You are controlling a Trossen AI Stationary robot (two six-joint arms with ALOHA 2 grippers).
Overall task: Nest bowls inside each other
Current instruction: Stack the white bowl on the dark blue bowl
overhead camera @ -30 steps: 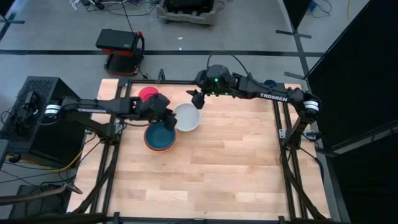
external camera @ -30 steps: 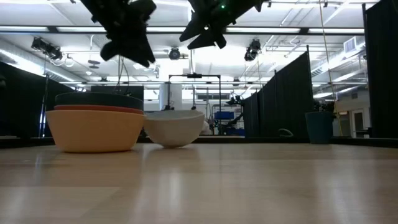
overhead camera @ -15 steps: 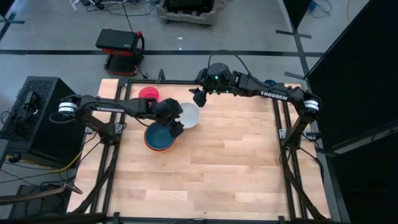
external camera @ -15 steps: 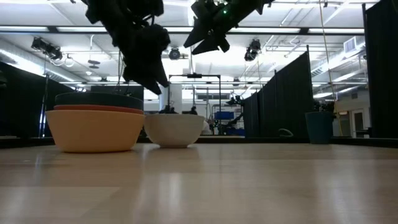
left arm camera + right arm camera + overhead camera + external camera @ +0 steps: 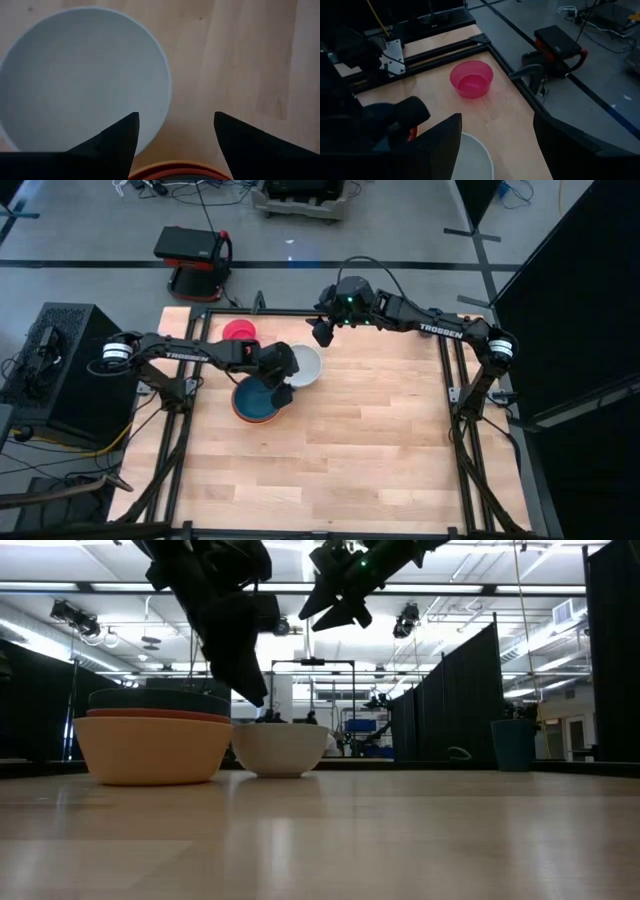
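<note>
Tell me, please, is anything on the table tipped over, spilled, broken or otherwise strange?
Nothing stands out. The white bowl sits upright beside the nested stack of bowls, and the pink bowl stands upright apart from them. The open left gripper hovers between stack and white bowl; the right gripper waits above the table.

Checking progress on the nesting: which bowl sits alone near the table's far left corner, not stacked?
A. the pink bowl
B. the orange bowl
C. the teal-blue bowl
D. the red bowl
A: the pink bowl stands by itself, apart from the stack and the white bowl.
</note>
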